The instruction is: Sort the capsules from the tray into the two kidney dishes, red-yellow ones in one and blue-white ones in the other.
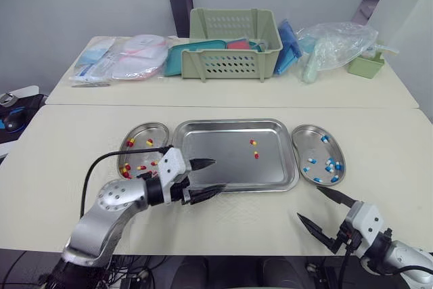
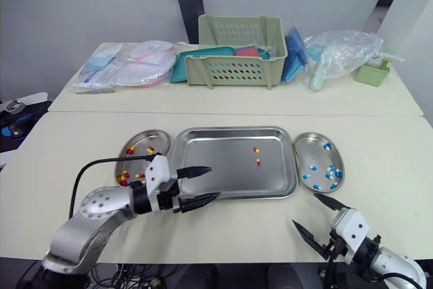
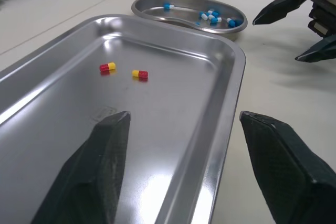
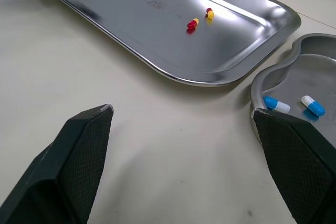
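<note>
The steel tray (image 1: 210, 174) lies mid-table with two red-yellow capsules (image 1: 254, 148) in its right half. The left kidney dish (image 1: 140, 131) holds several red-yellow capsules, the right kidney dish (image 1: 306, 133) several blue-white capsules (image 1: 329, 165). My left gripper (image 1: 208, 179) is open and empty, its fingers straddling the tray's near-left rim, a good way left of the two capsules (image 3: 124, 70). My right gripper (image 1: 326, 210) is open and empty above the bare table, just in front of the right dish (image 4: 278, 85).
On the second table behind stand a green basket (image 1: 233, 44), packaged medical supplies (image 1: 125, 59), a clear plastic bag (image 1: 336, 44) and a small green box (image 1: 367, 65). A black cable (image 1: 101, 164) loops from my left arm over the left dish.
</note>
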Robot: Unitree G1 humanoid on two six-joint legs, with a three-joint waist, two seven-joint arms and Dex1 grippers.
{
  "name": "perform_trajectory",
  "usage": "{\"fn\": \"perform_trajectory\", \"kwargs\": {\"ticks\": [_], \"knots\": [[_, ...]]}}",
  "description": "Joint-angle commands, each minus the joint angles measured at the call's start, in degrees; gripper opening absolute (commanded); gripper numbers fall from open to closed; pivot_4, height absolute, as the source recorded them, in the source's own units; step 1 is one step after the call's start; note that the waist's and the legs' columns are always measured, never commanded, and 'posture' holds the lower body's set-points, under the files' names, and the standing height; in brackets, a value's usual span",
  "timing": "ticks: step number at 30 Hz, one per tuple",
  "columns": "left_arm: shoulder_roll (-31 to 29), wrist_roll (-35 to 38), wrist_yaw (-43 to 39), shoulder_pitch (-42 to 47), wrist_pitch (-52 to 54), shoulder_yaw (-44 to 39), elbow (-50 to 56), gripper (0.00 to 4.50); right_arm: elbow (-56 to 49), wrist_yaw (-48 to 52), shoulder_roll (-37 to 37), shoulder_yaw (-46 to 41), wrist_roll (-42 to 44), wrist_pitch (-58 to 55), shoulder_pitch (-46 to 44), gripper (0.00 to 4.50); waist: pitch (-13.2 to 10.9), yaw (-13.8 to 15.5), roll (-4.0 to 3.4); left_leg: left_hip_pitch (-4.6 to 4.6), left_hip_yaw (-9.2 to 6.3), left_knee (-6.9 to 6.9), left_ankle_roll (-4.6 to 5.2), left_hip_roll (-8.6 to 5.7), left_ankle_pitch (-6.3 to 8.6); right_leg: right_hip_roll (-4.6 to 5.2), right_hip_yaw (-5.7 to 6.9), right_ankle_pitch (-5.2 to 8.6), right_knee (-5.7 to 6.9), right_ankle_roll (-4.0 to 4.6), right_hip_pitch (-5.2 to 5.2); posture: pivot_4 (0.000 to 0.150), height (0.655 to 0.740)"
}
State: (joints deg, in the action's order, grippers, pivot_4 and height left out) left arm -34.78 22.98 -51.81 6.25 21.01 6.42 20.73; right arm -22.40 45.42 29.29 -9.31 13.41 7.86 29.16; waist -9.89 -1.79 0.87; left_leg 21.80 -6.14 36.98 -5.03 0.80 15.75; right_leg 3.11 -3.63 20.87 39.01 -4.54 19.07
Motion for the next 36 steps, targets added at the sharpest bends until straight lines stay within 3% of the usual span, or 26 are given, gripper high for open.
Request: {"fn": "perform_trajectory", "kwargs": {"ticks": [1, 2, 17, 36], "knots": [[3.34, -2.57, 0.82, 6.68, 1.09, 4.38, -4.17, 2.38, -3.52, -1.87, 0.14, 0.00, 0.60, -1.57, -0.64, 4.50, 0.01, 0.12, 0.02, 0.01, 0.00, 0.02, 0.00, -0.01, 0.00, 0.00, 0.01, 0.00, 0.00, 0.00, -0.01, 0.150, 0.7400], [3.94, -3.29, 0.74, 7.94, 1.16, 5.31, -5.24, 2.13, -3.85, -2.12, 0.18, 0.10, 0.62, -1.95, -0.75, 4.50, 0.01, 0.12, 0.01, 0.01, -0.02, 0.04, 0.00, -0.01, 0.00, 0.00, 0.03, 0.00, 0.01, 0.00, -0.01, 0.150, 0.7400], [12.24, -9.86, -1.19, 25.81, 2.29, 13.16, -22.51, 2.13, -6.00, -3.87, 0.20, 1.32, 0.63, -5.07, -0.66, 4.50, 0.01, -0.01, 0.00, 0.06, -0.03, 0.05, 0.00, -0.04, -0.01, -0.01, 0.02, 0.00, 0.00, -0.01, 0.03, 0.150, 0.7400], [21.35, -19.93, -0.48, 30.87, -8.50, 15.49, -41.95, 2.13, -9.51, -6.34, 0.06, 3.07, 0.04, -7.86, 0.75, 4.50, 0.02, 0.10, 0.01, 0.06, -0.04, 0.07, 0.00, -0.05, -0.01, 0.00, 0.02, 0.00, 0.01, -0.01, 0.02, 0.150, 0.7400]]}}
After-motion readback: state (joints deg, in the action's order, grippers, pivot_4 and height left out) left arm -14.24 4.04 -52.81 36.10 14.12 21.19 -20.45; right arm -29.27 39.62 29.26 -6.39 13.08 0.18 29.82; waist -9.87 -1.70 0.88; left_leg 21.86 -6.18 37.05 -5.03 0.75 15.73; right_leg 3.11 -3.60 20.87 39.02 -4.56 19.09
